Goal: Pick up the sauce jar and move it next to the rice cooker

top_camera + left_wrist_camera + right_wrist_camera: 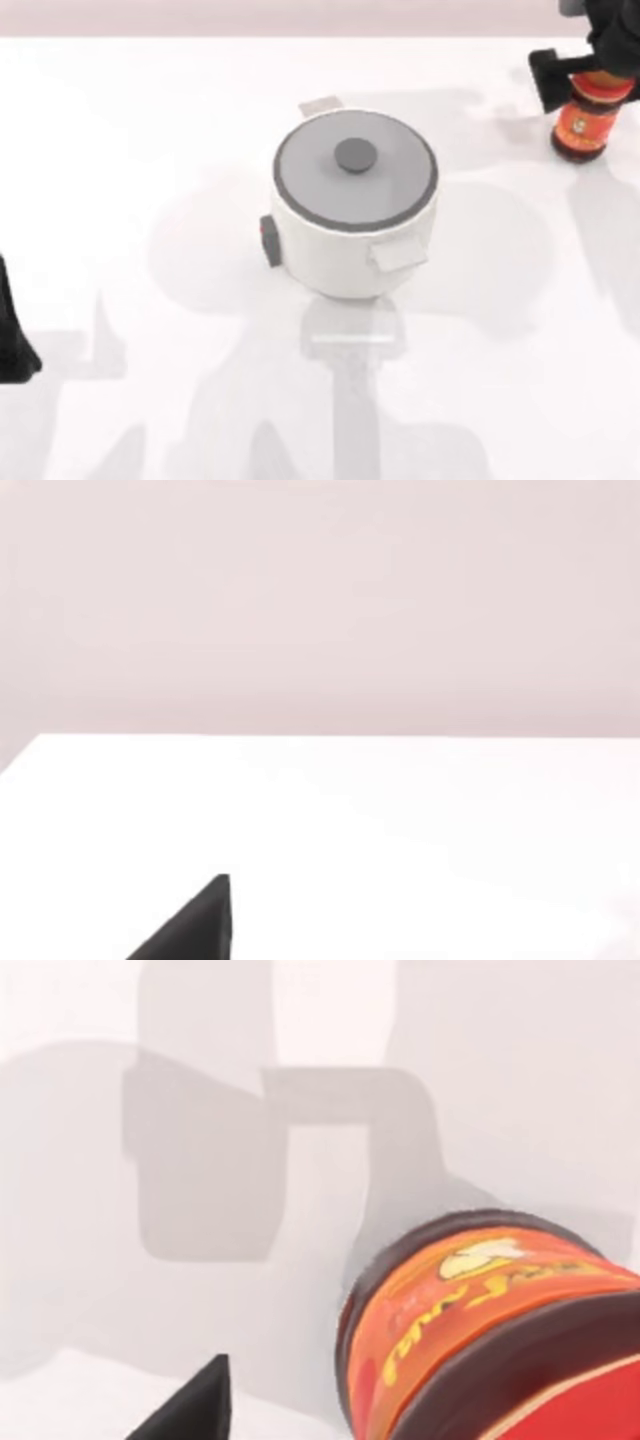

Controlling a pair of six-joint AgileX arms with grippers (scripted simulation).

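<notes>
The left arm (15, 340) is sitting parked at the table's left edge, well apart from everything; whether its jaws are released or clenched I cannot tell. Wide bare table (130, 150) is lying between it and the rice cooker (355, 200), which is standing upright near the middle, grey lid on, dark panel facing left. More open surface is stretching rightward to the far right corner, where the right gripper (585, 70) is reaching down from above, fingers open around the sauce jar (585, 120) at its lid end. The jar is showing dark-brown glass and an orange-red label, close to the right edge, well apart from the cooker.
</notes>
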